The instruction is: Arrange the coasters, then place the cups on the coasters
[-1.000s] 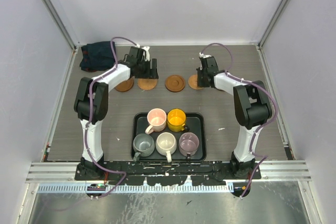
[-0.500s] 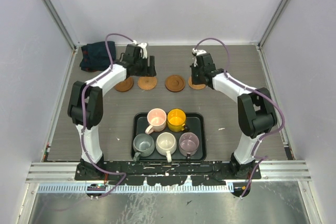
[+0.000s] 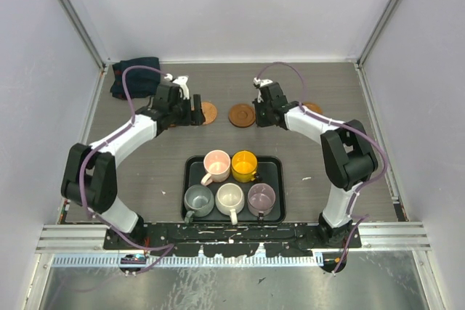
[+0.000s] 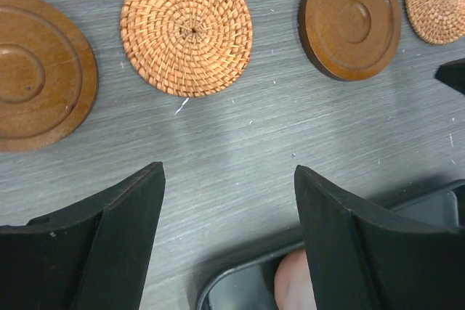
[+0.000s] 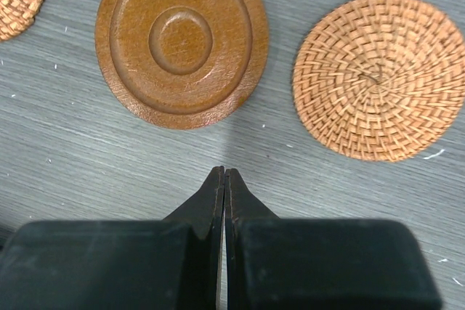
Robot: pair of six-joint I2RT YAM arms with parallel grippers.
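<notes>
Left gripper [image 4: 227, 172] hung spread, empty, near round woven orange coaster [image 4: 187, 28]. Right gripper [image 5: 224, 172] pressed together, tips just short of dark ringed wooden coaster [image 5: 182, 41]. Best judged: push edges flat and slowly, spacing even.

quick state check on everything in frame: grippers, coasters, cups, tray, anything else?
left gripper: open, empty
right gripper: shut, empty
wooden coasters: flat on table, bare
woven coasters: flat on table, bare
cups: all five upright in tray, none on a coaster
tray: on table, holding the cups
dark cloth: bunched in far left corner
</notes>
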